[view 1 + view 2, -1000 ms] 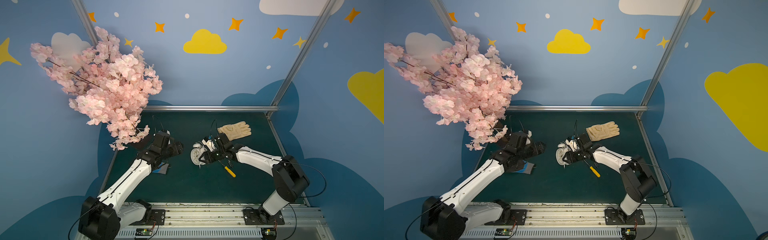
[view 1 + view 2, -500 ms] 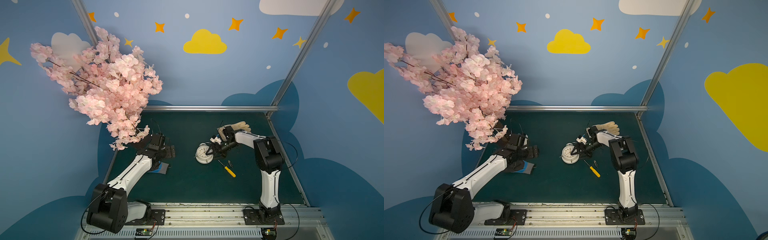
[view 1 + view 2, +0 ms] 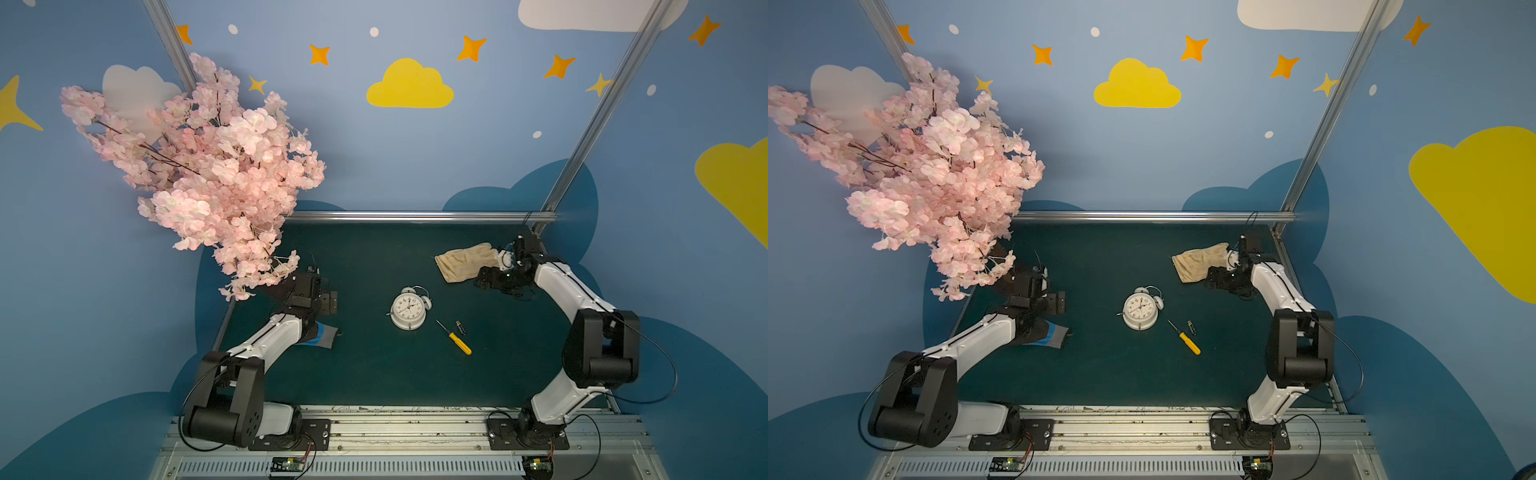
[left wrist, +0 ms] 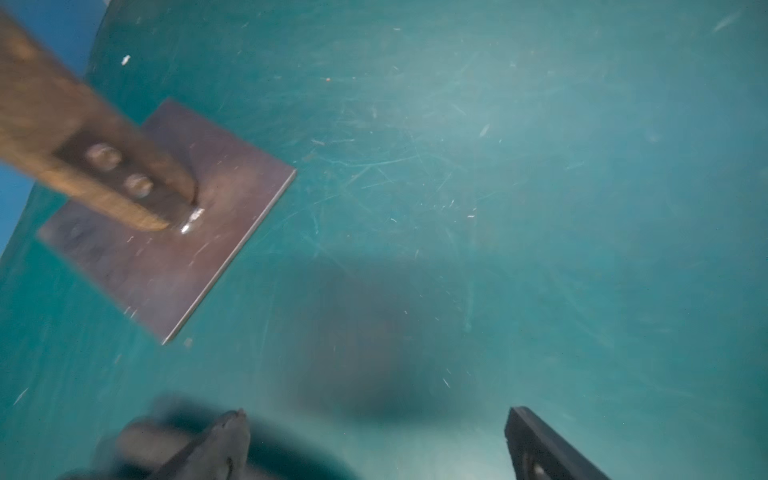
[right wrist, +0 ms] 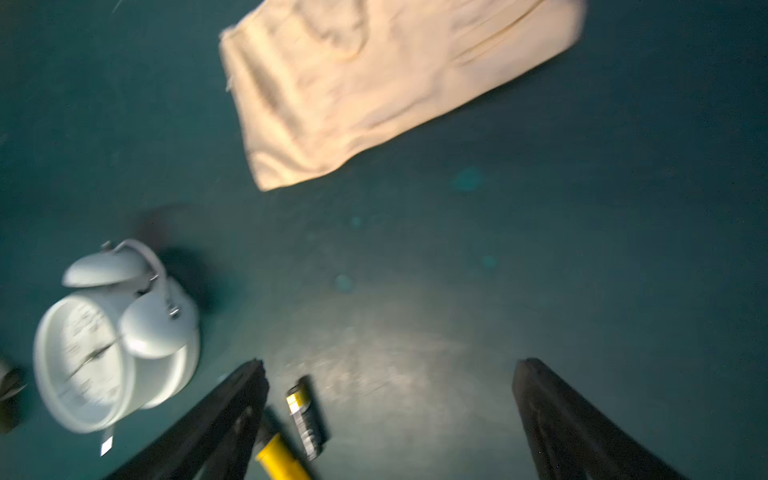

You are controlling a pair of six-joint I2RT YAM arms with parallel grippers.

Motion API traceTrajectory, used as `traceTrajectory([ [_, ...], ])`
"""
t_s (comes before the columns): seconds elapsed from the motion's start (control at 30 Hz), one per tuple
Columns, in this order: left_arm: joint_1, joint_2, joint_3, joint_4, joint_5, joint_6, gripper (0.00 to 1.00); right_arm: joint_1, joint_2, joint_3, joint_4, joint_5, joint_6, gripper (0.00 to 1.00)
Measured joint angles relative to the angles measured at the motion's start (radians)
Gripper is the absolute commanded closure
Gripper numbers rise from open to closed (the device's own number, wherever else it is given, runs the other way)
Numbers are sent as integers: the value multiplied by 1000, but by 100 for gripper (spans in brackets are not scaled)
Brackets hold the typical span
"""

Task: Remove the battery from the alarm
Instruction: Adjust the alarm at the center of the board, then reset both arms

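Battery (image 3: 460,327) loose on the green mat (image 3: 374,374), right of centre, out of the alarm. Far left, pink blossom branch (image 3: 208,174) above the left gripper (image 3: 330,302), jaws spread wide, empty; blue-grey cloth (image 3: 322,336) beside that arm. Centre, alarm (image 3: 408,309), dial facing up. Next, yellow-handled screwdriver (image 3: 455,344) just beside the battery, nearly parallel: long axis slanted, the battery's gold end toward the far rail. Far right, tan glove (image 3: 465,262); right gripper (image 3: 480,280) at its end, spread, empty.

2 top views: high above table (image 3: 374,374) front edge, facing back wall (image 3: 395,166), sharing whole table | 2 wrist views: close, looking down; right's shares alarm (image 5: 116,336)
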Motion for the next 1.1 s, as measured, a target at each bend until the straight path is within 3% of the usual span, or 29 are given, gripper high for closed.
traceTrajectory([
  [0.2,15,74,-162,375,77,112,0,-6,-150,-436,512,242,-25,2],
  [0.3,19,119,-263,620,135,145,0,-12,-150,-583,687,252,-53,2],
  [0.5,62,148,-236,702,232,159,0,-10,-44,-759,1147,199,-96,2],
  [1.1,72,148,-227,745,275,159,0,4,-97,-683,1125,237,-96,2],
])
